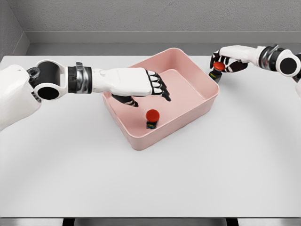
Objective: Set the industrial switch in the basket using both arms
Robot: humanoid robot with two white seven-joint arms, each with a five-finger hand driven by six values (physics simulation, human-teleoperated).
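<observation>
A pink rectangular basket [207, 84] sits tilted on the white table. Inside it, near the front wall, stands an industrial switch [152, 118] with a red round button on a dark base. My left hand [155, 87] hovers over the basket's left half, just above and left of that switch, fingers relaxed and spread, holding nothing. My right hand [225, 62] is at the basket's far right corner, outside the rim, fingers curled around a second red-topped switch [217, 69] that hangs beside the basket wall.
The white table [150, 179] stretches wide in front of the basket. A grey wall runs along the table's far edge.
</observation>
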